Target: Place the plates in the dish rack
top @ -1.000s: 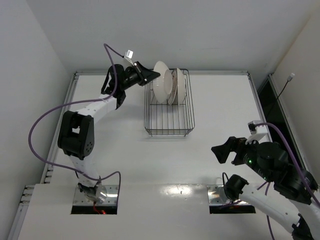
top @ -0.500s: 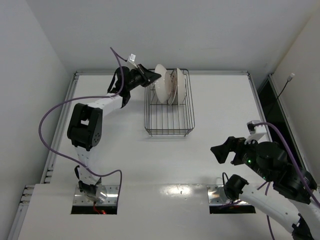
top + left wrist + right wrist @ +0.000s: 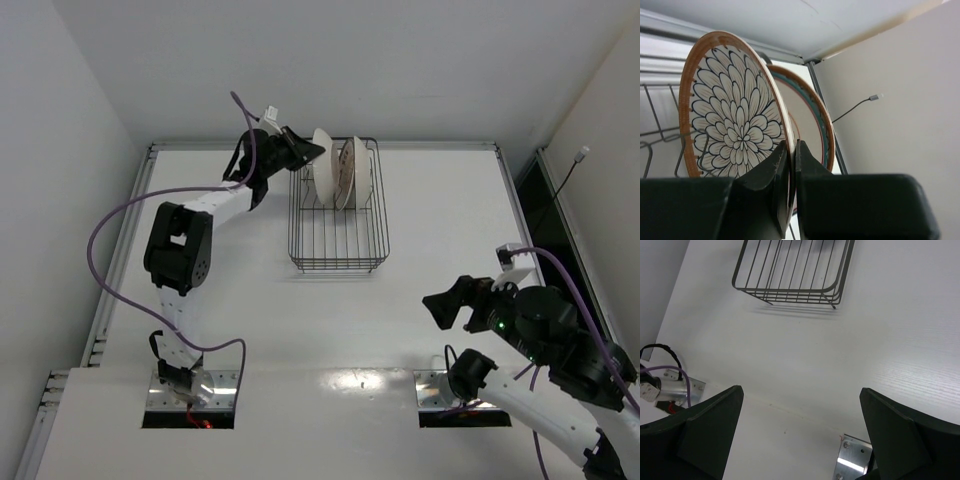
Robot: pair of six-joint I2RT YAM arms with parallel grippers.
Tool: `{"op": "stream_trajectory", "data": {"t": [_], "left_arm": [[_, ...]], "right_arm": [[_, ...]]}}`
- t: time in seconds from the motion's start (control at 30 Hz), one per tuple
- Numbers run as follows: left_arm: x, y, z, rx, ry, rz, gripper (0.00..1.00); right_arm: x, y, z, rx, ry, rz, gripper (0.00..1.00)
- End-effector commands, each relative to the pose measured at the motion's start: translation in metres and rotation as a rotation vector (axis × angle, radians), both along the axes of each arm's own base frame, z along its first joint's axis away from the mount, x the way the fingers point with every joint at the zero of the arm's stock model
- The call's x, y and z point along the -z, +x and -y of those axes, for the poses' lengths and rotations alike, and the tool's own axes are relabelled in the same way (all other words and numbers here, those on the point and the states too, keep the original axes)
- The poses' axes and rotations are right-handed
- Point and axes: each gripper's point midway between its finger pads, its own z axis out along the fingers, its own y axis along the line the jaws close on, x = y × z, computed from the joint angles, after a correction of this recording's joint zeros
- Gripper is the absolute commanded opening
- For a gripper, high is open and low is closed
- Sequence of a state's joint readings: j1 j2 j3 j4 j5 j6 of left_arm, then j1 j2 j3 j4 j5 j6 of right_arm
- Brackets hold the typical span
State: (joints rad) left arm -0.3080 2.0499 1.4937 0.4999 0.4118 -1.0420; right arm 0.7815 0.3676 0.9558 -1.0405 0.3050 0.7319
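While clamped edge-on over the rim of the flower-faced plate (image 3: pixel 735 125), with the left gripper (image 3: pixel 791 146) pinching it from the left at the far end of the dish rack (image 3: pixel 340 262), looks to be mid-way through the seating step: holding that plate upright inside the basket, leftmost in the row. Probably the last of the plates to go in, judging by the company: just to its right a second plate (image 3: pixel 812 122), greenish-grey band inside an orange rim, close but apart. Further right in the top view, a pale sliver of a third plate (image 3: pixel 362 170), hard to separate. Cannot tell whether bottomed out between the wire tines (image 3: pixel 653 111) or hanging just above them. Next, on this reading: easing down until caught by the tines, then parting the fingers only slightly and backing out leftward without dragging the rim or nudging the neighbour. Glazed ceramic throughout: hard, slick, thin at the edge, shallow-dished, cream with dark-outlined petals and an orange border, white on the back. Likely to slide or tip on thin, round, black wire, so worth a slow release. At near right, parked above the matte white table (image 3: pixel 250 300) with the right gripper (image 3: pixel 799 390) spread wide and holding nothing, well apart from the rack.
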Motion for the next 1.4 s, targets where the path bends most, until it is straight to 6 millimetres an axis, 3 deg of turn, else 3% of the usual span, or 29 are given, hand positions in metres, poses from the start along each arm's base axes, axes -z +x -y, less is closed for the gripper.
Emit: {"op": "stream_trajectory", "data": {"t": [0.0, 0.1, 0.17, 0.2, 0.47, 0.87, 1.2, 1.33, 1.37], "left_arm": [[-0.096, 0.003, 0.014, 0.011, -0.065, 0.281, 0.0], [-0.086, 0.004, 0.022, 0.031, -0.059, 0.261, 0.0], [-0.093, 0.004, 0.023, 0.039, -0.046, 0.285, 0.0], [-0.084, 0.003, 0.029, 0.048, -0.032, 0.27, 0.0], [-0.069, 0.003, 0.027, 0.048, 0.052, 0.249, 0.0], [-0.058, 0.001, 0.029, 0.054, 0.128, 0.228, 0.26], [-0.076, -0.01, 0.024, 0.066, 0.172, 0.25, 0.53], [-0.083, -0.018, 0.021, 0.078, 0.202, 0.267, 0.54], [-0.076, -0.024, 0.019, 0.081, 0.209, 0.245, 0.54]], "right_arm": [[-0.009, -0.007, 0.001, -0.007, 0.049, 0.007, 1.0], [-0.008, -0.007, 0.002, -0.006, 0.042, 0.0, 1.0], [-0.01, -0.01, 0.004, -0.003, 0.055, 0.002, 1.0], [-0.01, -0.01, 0.004, -0.003, 0.055, 0.002, 1.0], [-0.01, -0.015, 0.004, -0.016, 0.074, -0.002, 1.0], [-0.012, -0.02, 0.006, -0.021, 0.092, -0.001, 1.0], [-0.011, -0.022, 0.008, -0.021, 0.092, -0.001, 1.0], [-0.015, -0.023, 0.009, -0.021, 0.099, 0.007, 1.0], [-0.019, -0.023, 0.01, -0.022, 0.108, 0.016, 1.0]]}}
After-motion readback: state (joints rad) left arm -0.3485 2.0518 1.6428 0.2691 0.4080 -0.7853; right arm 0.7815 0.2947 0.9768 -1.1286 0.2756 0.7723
